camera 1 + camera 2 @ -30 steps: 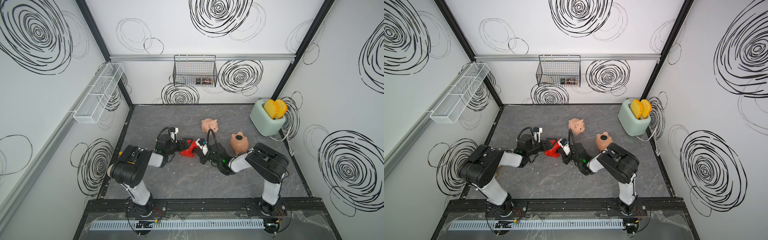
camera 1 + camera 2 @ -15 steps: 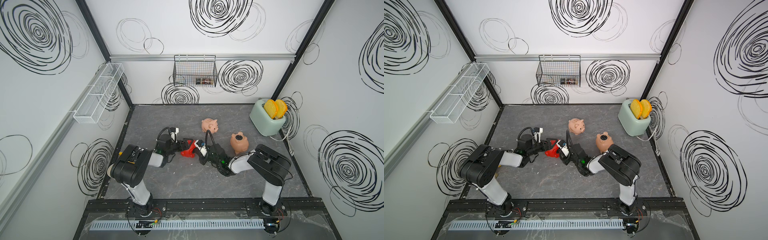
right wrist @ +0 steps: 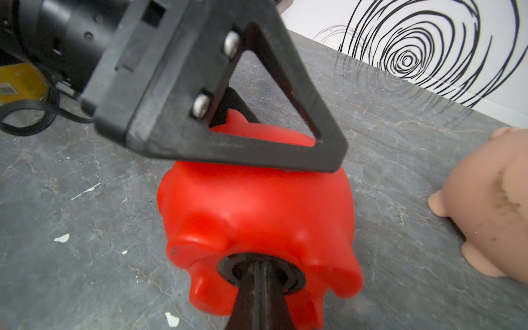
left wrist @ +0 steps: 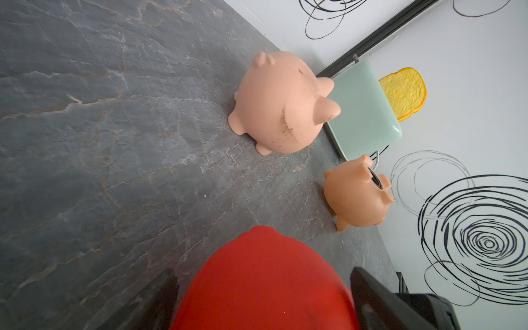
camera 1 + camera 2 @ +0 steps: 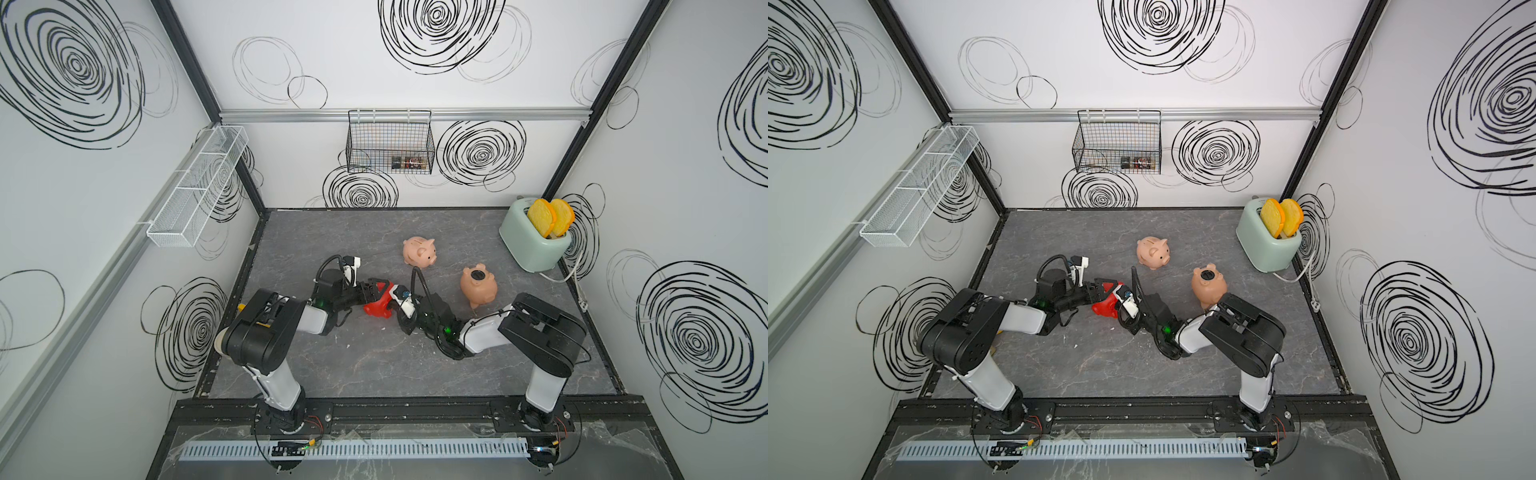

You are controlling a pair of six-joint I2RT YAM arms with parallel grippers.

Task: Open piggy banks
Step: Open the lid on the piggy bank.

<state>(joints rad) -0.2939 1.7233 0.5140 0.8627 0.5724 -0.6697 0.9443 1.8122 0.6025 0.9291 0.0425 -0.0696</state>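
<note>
The red piggy bank [image 5: 379, 305] [image 3: 257, 205] lies on its side mid-table, belly toward my right arm. My left gripper [image 5: 382, 296] [image 4: 264, 300] is shut on it, one finger on each flank. My right gripper [image 3: 261, 271] [image 5: 395, 311] is shut, its joined tips pushed into the hollow of the round black plug [image 3: 228, 267] in the red belly. The pale pink piggy bank [image 5: 419, 251] [image 4: 280, 103] stands on its feet further back. The peach-tan piggy bank [image 5: 478, 286] [image 4: 357, 197] lies belly up to the right, its black plug [image 5: 478, 274] showing.
A mint toaster [image 5: 530, 241] with yellow toast slices stands in the back right corner, its cord along the right wall. A black wire basket [image 5: 390, 143] hangs on the back wall and a white mesh shelf [image 5: 199, 187] on the left wall. Small white flecks [image 3: 61, 237] dot the table.
</note>
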